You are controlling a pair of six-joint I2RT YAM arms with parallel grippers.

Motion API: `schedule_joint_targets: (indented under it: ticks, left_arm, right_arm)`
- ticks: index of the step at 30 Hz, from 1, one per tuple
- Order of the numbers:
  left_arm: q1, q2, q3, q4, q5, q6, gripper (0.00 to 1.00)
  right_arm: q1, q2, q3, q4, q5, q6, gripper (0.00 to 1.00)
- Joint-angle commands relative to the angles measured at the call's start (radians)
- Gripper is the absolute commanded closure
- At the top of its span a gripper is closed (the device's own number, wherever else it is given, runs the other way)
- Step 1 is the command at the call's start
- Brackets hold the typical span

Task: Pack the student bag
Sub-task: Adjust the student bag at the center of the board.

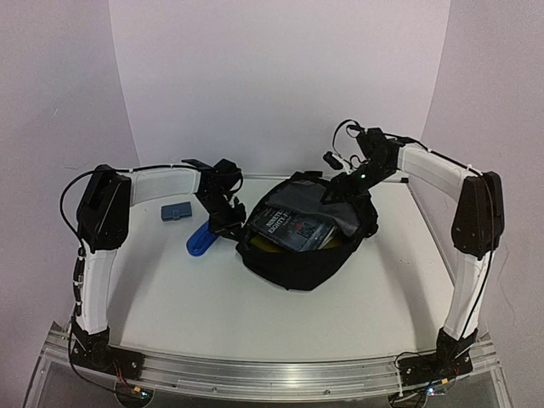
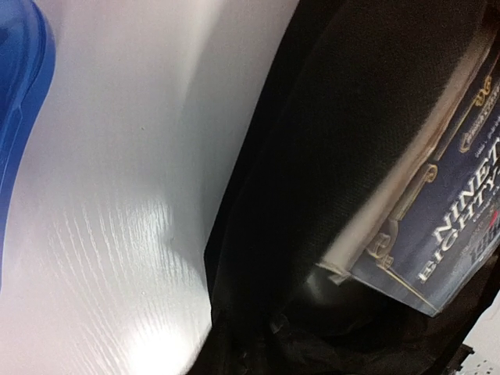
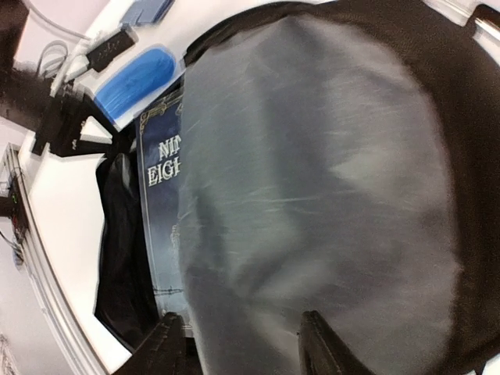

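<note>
The student bag (image 1: 297, 255), a black soft backpack, lies open mid-table with its grey lining flap (image 3: 312, 172) turned up. A dark blue book (image 1: 289, 225) with white title letters rests in the opening, over something yellow (image 1: 268, 246). My left gripper (image 1: 228, 223) is at the bag's left rim. In the left wrist view black fabric (image 2: 328, 141), the book's corner (image 2: 461, 203), white table and the blue pencil case's edge show, and the fingers cannot be made out. My right gripper (image 3: 244, 348) hovers over the flap at the bag's far right, open, its fingertips (image 3: 168, 344) well apart.
A blue pencil case (image 1: 200, 240) lies on the white table just left of the bag, under my left wrist. A small grey-blue flat item (image 1: 176, 212) sits further back left. White walls close in the table on three sides.
</note>
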Motion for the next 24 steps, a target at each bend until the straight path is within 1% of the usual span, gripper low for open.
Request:
schedule_joint_targets:
  ticks: [1, 2, 3, 6, 9, 14, 18, 24]
  left_arm:
    - [-0.001, -0.004, 0.087, -0.052, -0.040, 0.040, 1.00]
    - [-0.002, -0.006, 0.099, -0.058, -0.036, 0.047, 1.00]
    - [-0.004, -0.010, 0.114, -0.065, -0.033, 0.050, 1.00]
    - [-0.015, -0.028, 0.167, -0.082, -0.020, 0.058, 1.00]
    - [-0.021, -0.056, 0.214, -0.086, -0.012, 0.059, 1.00]
    - [-0.029, -0.089, 0.264, -0.113, -0.022, 0.074, 1.00]
    - [-0.031, -0.095, 0.228, -0.102, -0.007, 0.068, 1.00]
    - [-0.030, -0.104, 0.185, -0.062, -0.005, 0.050, 1.00]
  right_arm:
    - [-0.083, -0.030, 0.078, -0.016, -0.036, 0.045, 0.33]
    - [-0.097, -0.027, 0.086, -0.016, -0.028, 0.050, 0.28]
    - [-0.107, -0.024, 0.090, -0.016, -0.011, 0.057, 0.27]
    - [-0.128, -0.011, 0.091, -0.016, 0.050, 0.071, 0.25]
    - [-0.134, 0.003, 0.078, -0.018, 0.047, 0.081, 0.25]
    - [-0.133, 0.033, 0.053, -0.033, -0.049, 0.098, 0.24]
    - [-0.122, 0.058, 0.038, -0.054, -0.150, 0.096, 0.23]
    - [-0.098, 0.110, 0.049, -0.086, -0.220, 0.091, 0.23]
